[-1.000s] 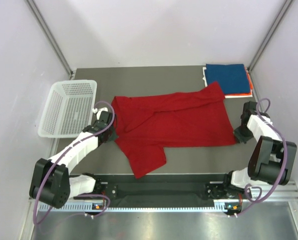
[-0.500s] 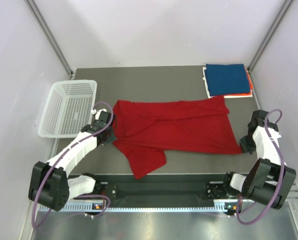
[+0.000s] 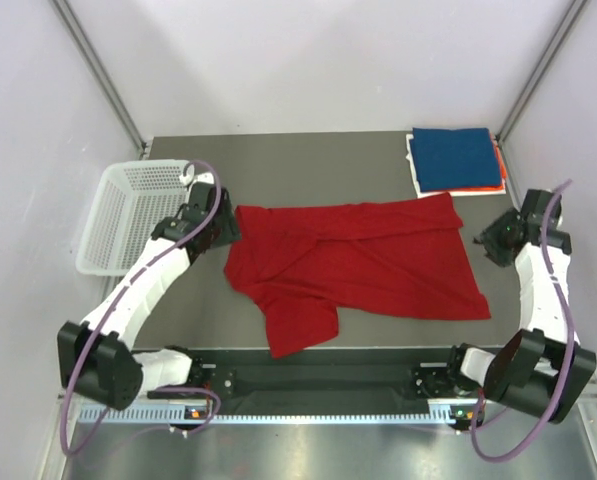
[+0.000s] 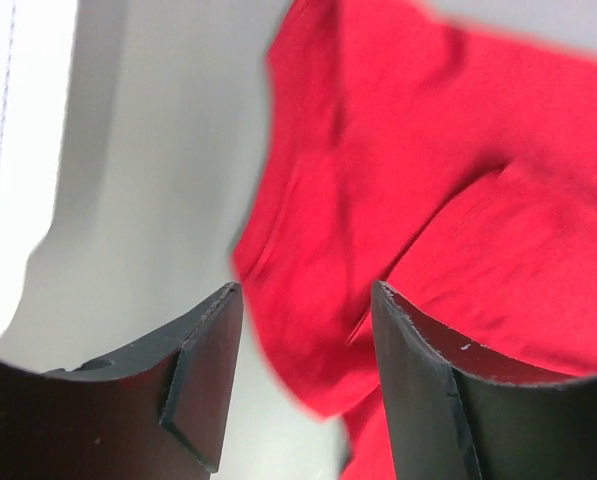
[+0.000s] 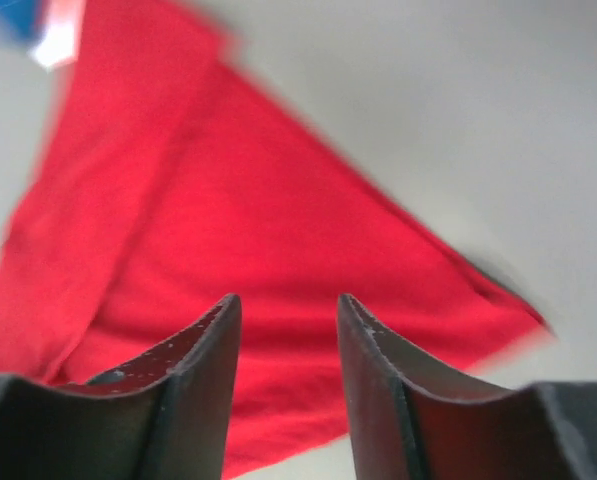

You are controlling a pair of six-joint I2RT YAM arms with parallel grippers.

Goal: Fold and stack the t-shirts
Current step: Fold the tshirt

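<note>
Left tool [image 4: 306, 292], right tool [image 5: 288, 300] released; one red shirt [image 3: 378, 255] spread; one folded stack [image 3: 458, 158]; one basket [image 3: 128, 225].

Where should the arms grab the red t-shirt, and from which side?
Probably take the red t-shirt by its two far corners: left gripper from the left, right gripper from the right. It lies flat on the table, so only edges can be pinched, and those corners sit nearest each open gripper.

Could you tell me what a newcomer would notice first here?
A large red t-shirt lies rumpled in the middle, with the left gripper and right gripper open at its ends. A folded dark blue shirt lies at far right; a white mesh basket stands at left.
</note>
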